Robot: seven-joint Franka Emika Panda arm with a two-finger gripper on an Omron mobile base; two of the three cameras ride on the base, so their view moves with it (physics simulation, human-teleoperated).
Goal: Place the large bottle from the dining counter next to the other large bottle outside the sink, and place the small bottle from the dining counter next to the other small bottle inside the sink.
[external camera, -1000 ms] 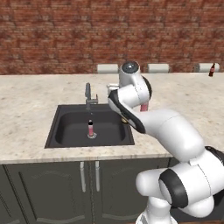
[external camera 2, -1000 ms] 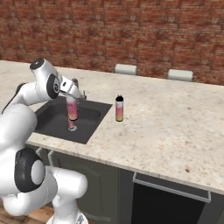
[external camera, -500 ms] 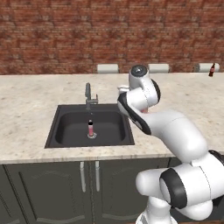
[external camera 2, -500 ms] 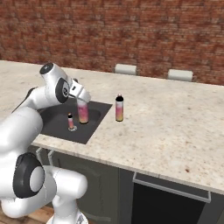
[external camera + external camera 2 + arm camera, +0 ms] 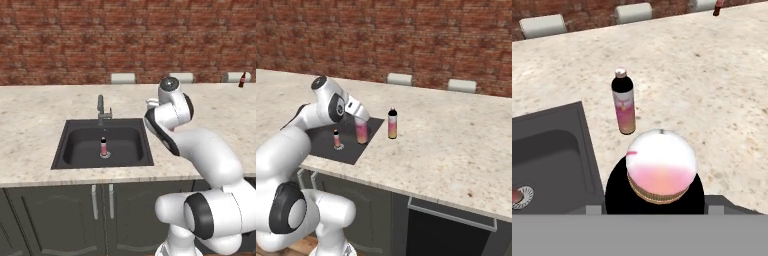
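You've got the end effector (image 5: 362, 120) clamped on the large bottle (image 5: 361, 131), a slim cylinder fading pink to yellow-orange, held upright over the counter just right of the sink. Just beyond it on the speckled beige stone tabletop (image 5: 456, 140) stands the other large bottle (image 5: 392, 124), light cap, w/ gap between. Below-left, the dark matte sink holds the other small bottle (image 5: 103, 147) near the drain; the small bottle (image 5: 242, 79) is far off.

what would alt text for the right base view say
The white arm's end effector holds the large bottle upright over the counter just right of the sink, left of the other large bottle on the beige counter. The other small bottle stands in the sink.
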